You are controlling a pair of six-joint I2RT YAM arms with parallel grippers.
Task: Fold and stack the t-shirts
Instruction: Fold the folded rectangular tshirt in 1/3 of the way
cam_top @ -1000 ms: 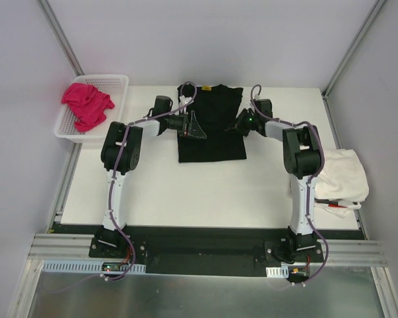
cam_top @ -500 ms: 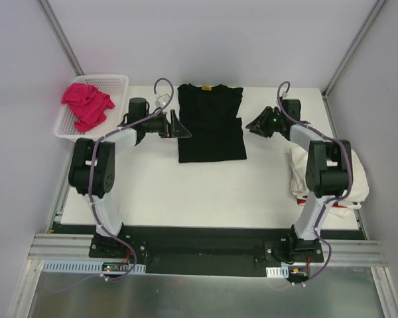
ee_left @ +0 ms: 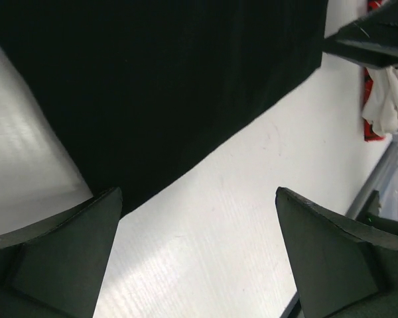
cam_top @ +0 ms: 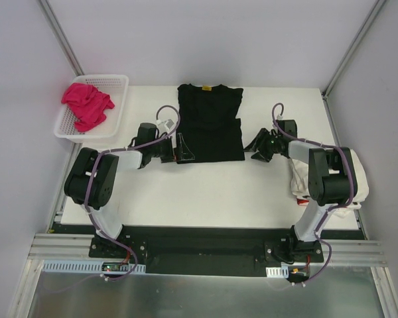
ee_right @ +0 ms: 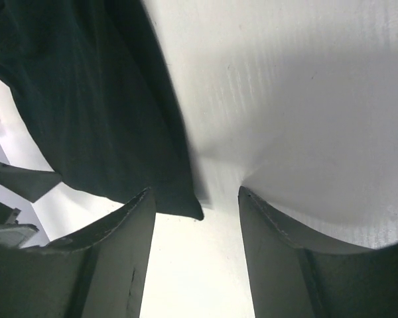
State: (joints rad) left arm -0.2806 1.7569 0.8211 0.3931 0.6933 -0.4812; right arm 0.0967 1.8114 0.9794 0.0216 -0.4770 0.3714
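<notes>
The flat white table (cam_top: 205, 192) carries a black cloth t-shirt (cam_top: 210, 126) at its far middle, lying flat as a long rectangle with the collar toward the far edge. A heap of cream-white cloth t-shirts (cam_top: 355, 175) sits at the table's right edge, partly hidden behind the right arm. A white plastic mesh basket (cam_top: 116, 83) at the far left holds a crumpled bright pink t-shirt (cam_top: 86, 103). The left gripper (cam_top: 184, 149) lies low beside the black shirt's near left corner, jaws spread wide and holding nothing. The right gripper (cam_top: 257, 147) sits just beside the near right corner, jaws apart, with the cloth's tip lying between them unpinched.
</notes>
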